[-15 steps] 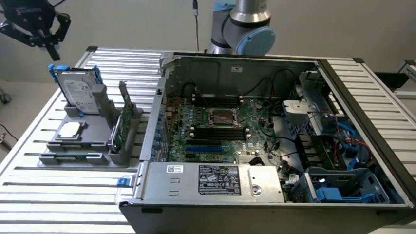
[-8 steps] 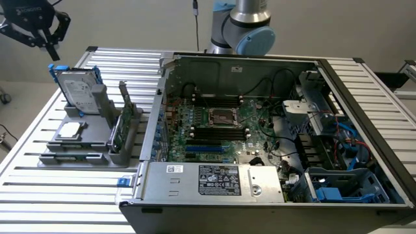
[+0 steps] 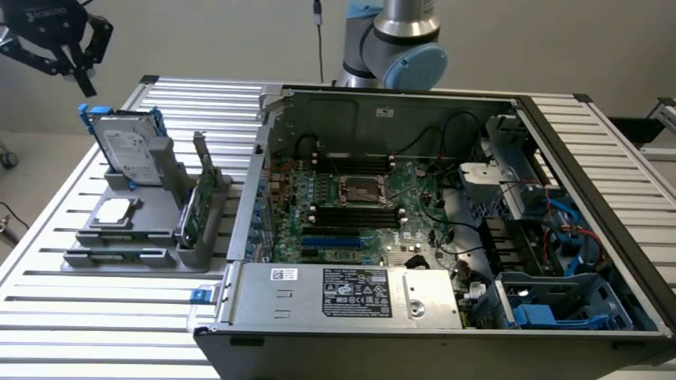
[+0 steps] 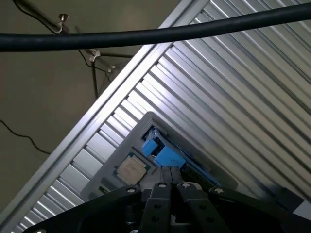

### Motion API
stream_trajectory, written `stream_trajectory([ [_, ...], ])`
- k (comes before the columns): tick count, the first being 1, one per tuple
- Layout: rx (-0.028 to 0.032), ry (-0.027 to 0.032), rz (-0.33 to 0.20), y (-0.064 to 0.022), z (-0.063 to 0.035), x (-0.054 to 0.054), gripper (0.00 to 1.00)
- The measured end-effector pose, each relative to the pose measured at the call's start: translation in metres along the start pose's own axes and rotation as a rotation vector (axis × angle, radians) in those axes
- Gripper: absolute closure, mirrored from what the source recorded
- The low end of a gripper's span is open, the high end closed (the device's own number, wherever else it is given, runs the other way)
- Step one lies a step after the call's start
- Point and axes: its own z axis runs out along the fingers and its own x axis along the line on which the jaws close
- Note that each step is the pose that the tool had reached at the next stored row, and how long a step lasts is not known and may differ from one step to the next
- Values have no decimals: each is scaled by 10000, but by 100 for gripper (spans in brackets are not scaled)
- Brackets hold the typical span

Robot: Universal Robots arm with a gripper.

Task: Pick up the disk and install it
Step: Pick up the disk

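Exterior view shows the computer case (image 3: 393,107) beside the disk (image 3: 125,147), end effector (image 3: 84,82) (closed, empty) hovering above.

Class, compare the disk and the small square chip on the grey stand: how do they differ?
The disk stands upright; the chip lies flat. The disk is rectangular and larger; the chip is small and square. The disk has a blue frame; the chip has none. Both are silver and sit on the grey stand.

Metal disk (image 3: 125,146) (plastic carrier (image 3: 92,112)); ribbed metal table (image 3: 106,332)
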Motion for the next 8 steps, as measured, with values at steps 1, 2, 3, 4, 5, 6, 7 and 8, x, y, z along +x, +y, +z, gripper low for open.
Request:
stream_trajectory([
  [1, 0, 2, -163, 0, -5, 0, 89],
  [2, 0, 5, -329, 0, -10, 0, 89],
  [3, 0, 8, -503, 1, -16, -1, 89],
  [4, -1, 10, -670, 1, -21, -1, 89],
  [5, -2, 11, -837, 1, -27, -1, 89],
  [6, -3, 12, -1005, 1, -34, -1, 89],
  [7, -5, 14, -1172, 1, -41, -1, 89],
  [8, -6, 15, -1346, 2, -48, -2, 89],
])
